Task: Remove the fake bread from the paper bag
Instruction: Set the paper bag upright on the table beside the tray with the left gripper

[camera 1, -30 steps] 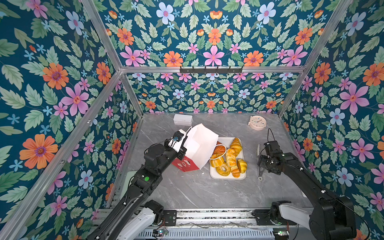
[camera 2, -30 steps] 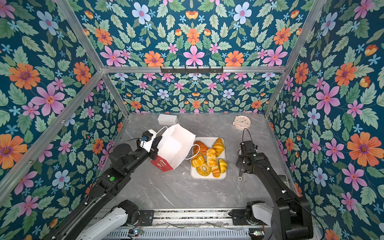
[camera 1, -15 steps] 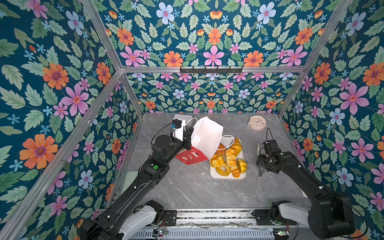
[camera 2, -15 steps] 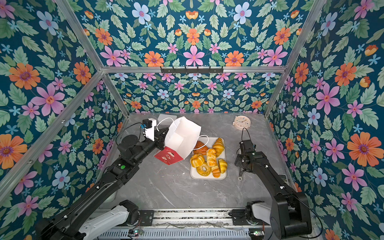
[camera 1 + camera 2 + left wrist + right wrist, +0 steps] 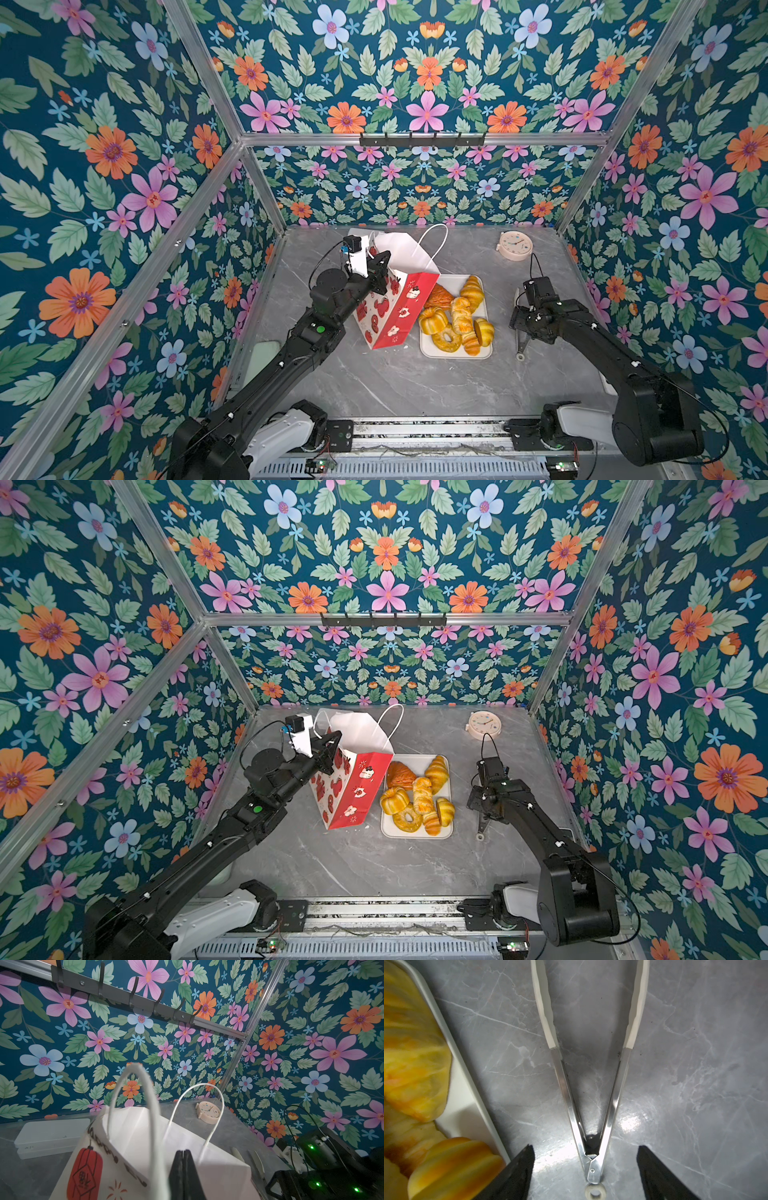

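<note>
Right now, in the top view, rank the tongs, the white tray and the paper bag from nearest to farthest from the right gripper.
1. Tongs: directly under the right gripper, between its open jaws.
2. White tray: next over, toward the middle of the scene.
3. Paper bag: farthest, past the tray's far side, by the other arm.

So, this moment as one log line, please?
left gripper: shut on bag | bag: beside tray | bread: on tray | right gripper: open over tongs
</note>
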You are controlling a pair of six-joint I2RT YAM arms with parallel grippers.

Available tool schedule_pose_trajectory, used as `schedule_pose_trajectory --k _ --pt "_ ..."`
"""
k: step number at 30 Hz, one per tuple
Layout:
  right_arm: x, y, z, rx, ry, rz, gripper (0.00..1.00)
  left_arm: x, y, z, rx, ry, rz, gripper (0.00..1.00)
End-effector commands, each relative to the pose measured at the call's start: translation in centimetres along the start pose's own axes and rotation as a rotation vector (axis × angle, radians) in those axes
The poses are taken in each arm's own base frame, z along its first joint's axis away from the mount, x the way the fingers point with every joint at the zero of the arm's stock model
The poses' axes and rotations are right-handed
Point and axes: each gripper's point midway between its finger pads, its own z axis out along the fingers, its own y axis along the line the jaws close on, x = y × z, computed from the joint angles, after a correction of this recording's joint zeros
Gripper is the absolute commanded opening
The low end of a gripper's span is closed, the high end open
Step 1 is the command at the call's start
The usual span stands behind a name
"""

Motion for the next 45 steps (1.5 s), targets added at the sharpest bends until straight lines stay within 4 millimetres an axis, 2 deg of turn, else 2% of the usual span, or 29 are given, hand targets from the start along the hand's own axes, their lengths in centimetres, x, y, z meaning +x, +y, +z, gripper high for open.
schedule_pose_trajectory --k 1,6,16,19,23,31,38,42,45 --pt "-0.3 0.2 0.1 -0.006 -0.006 -0.006 0.79 -1.0 -0.2 0.0 0.009 -0.056 -0.012 0.00" --pt "-0.3 0.4 0.4 -0.013 -0.003 -0.004 0.79 -1.4 -0.5 0.7 0.029 -0.063 -0.005 0.00" --pt "-0.3 0.6 0.5 -0.019 0.002 -0.003 0.79 -2.9 -2.8 2.7 0.148 -0.084 0.013 0.00" --pt "-0.3 0.7 0.5 -0.023 0.003 -0.004 0.79 -2.9 -3.6 2.4 0.192 -0.093 0.022 0.00" --pt "-0.3 0.7 0.6 -0.025 0.006 -0.003 0.78 -1.2 -3.8 1.3 0.227 -0.073 0.078 0.00" --pt "-0.1 1.1 0.7 -0.041 0.014 -0.003 0.78 3.4 -1.9 -1.9 0.174 -0.008 0.139 0.00" --pt "-0.1 1.2 0.7 -0.053 0.015 -0.001 0.78 4.8 0.1 -3.6 0.075 0.032 0.171 0.01" --pt "-0.1 1.3 0.7 -0.056 0.016 -0.002 0.78 4.8 1.5 -4.5 -0.003 0.039 0.181 0.03" --pt "-0.1 1.3 0.7 -0.057 0.017 -0.003 0.78 4.6 2.3 -5.2 -0.054 0.022 0.175 0.09"
